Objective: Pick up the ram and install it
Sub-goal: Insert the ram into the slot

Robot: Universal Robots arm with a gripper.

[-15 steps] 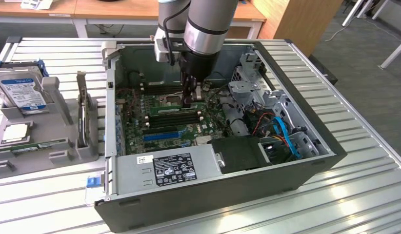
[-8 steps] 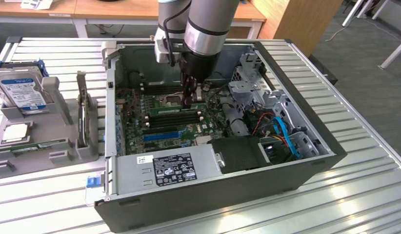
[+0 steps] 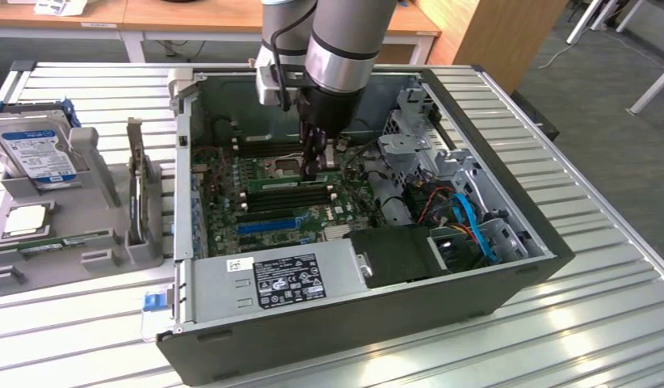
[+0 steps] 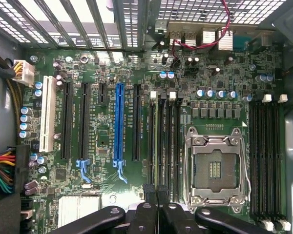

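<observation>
Lowering the ram onto the memory slots beside the CPU socket

I am keeping my claw point(image 3: 312, 166) nearly closed, pinching the one ram point(image 3: 283, 181), a green stick lying along the black memory slots point(image 4: 170, 141) inside the computer case point(image 3: 343, 339) on the table point(image 3: 612, 323). As I judge it, I should be holding the stick upright, lining it along a single slot between the white end clips point(image 4: 153, 95), and pressing evenly at both ends. I am counting two banks of memory slots, one empty CPU socket point(image 4: 215, 168) and one blue expansion slot point(image 4: 118, 122).
</observation>
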